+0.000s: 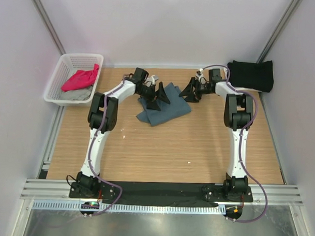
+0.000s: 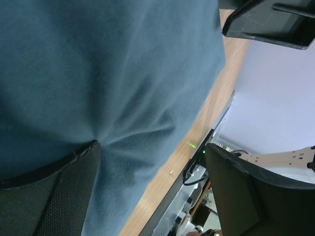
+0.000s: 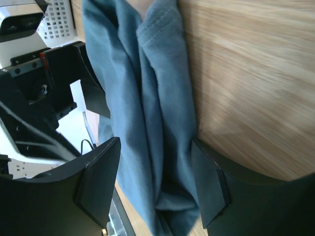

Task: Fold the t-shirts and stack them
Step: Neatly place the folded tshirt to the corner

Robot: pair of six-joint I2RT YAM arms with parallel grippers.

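At the far middle of the surface [image 1: 161, 149], the right hand [image 1: 191, 91] is still open around the blue-grey t-shirt [image 1: 168, 110] at its bunched right edge, while the left hand [image 1: 157, 95] sits released on its left side.

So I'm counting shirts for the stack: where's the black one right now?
Top view: the black t-shirt lies folded at the table's far right corner, just right of the right arm's wrist.

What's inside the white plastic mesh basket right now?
In the white plastic mesh basket, a crumpled magenta-pink t-shirt lies on a light grey cloth garment. Anything beneath those two is covered.
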